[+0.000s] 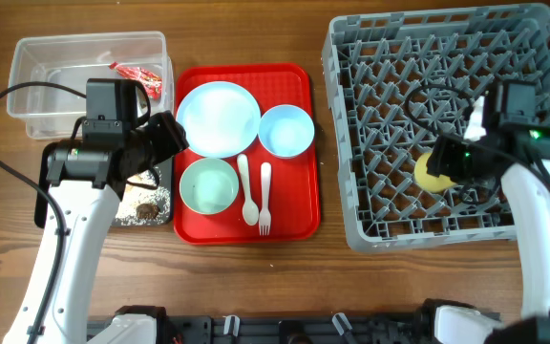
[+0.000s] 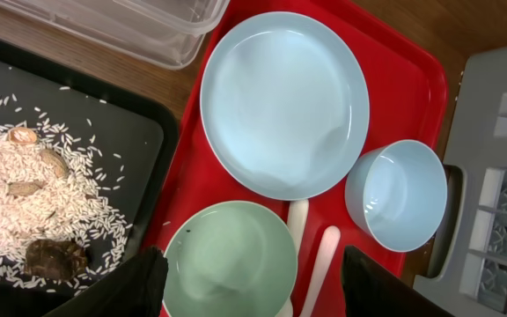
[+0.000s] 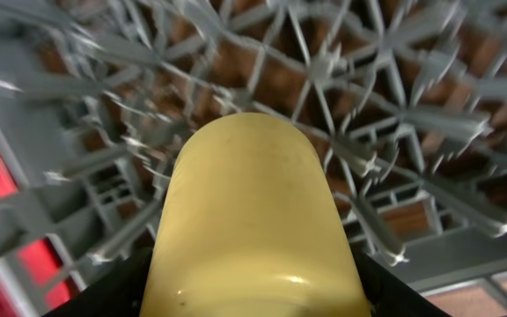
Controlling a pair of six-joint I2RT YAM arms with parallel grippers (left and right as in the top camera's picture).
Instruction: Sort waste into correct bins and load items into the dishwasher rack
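On the red tray [image 1: 294,205] lie the pale blue plate [image 1: 218,118], pale blue bowl [image 1: 286,130], pale green bowl [image 1: 208,185], white spoon [image 1: 246,191] and fork [image 1: 264,199]. My left gripper [image 1: 172,136] is open above the tray's left edge; its wrist view shows the green bowl [image 2: 231,255] between its fingers [image 2: 249,286], the plate [image 2: 284,101] and blue bowl [image 2: 396,194] beyond. My right gripper [image 1: 450,162] is shut on the yellow cup [image 1: 434,172] over the grey rack [image 1: 399,57]; the cup [image 3: 249,211] fills the lower middle of the right wrist view. The red-and-white wrapper [image 1: 139,75] lies in the clear tub [image 1: 41,57].
The black tray [image 2: 143,132] holds rice and brown food scraps [image 2: 55,257]; in the overhead view it [image 1: 146,205] is mostly hidden under my left arm. The rack's pegs [image 3: 385,132] stand close under the cup.
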